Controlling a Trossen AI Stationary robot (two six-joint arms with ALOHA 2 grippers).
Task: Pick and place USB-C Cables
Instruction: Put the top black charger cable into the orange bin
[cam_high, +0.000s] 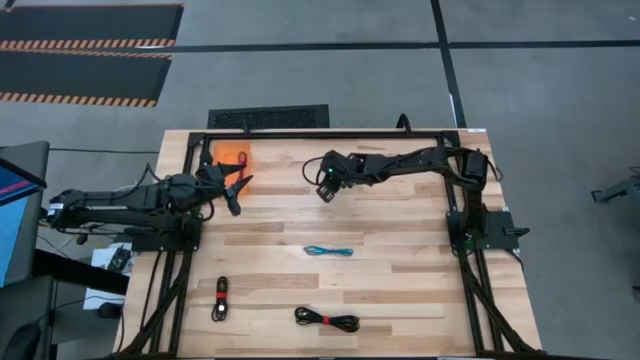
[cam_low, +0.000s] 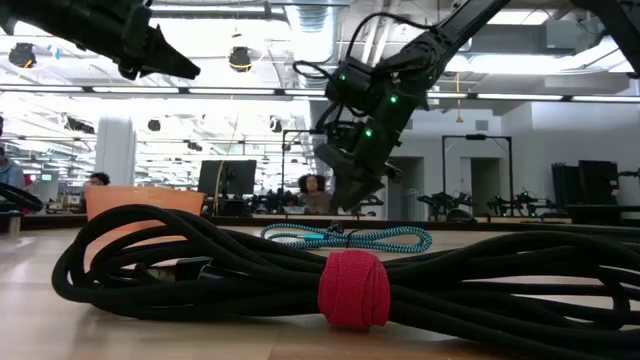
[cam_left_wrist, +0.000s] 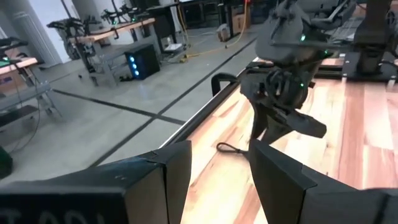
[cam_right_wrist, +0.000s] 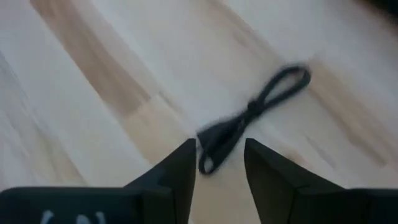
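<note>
A small black cable (cam_right_wrist: 255, 109) lies flat on the wood below my right gripper (cam_right_wrist: 217, 163). That gripper is open, and its fingers stand over the cable's plug end without clearly touching it. In the high view my right gripper (cam_high: 325, 187) hovers at the table's far middle. The left wrist view also shows this cable (cam_left_wrist: 230, 149). The teal cable (cam_high: 328, 251) lies mid-table. The black cable with a red tie (cam_high: 327, 320) and another black bundle (cam_high: 219, 298) lie near the front edge. My left gripper (cam_high: 239, 192) is open and raised beside the orange bin (cam_high: 233, 152).
The orange bin sits at the table's far left corner, with something reddish (cam_high: 243, 158) inside. A black frame rail (cam_high: 330, 133) runs along the far edge, and the arm bases stand at both sides. Bare wood lies between the cables. In the low view, people and desks show beyond the table.
</note>
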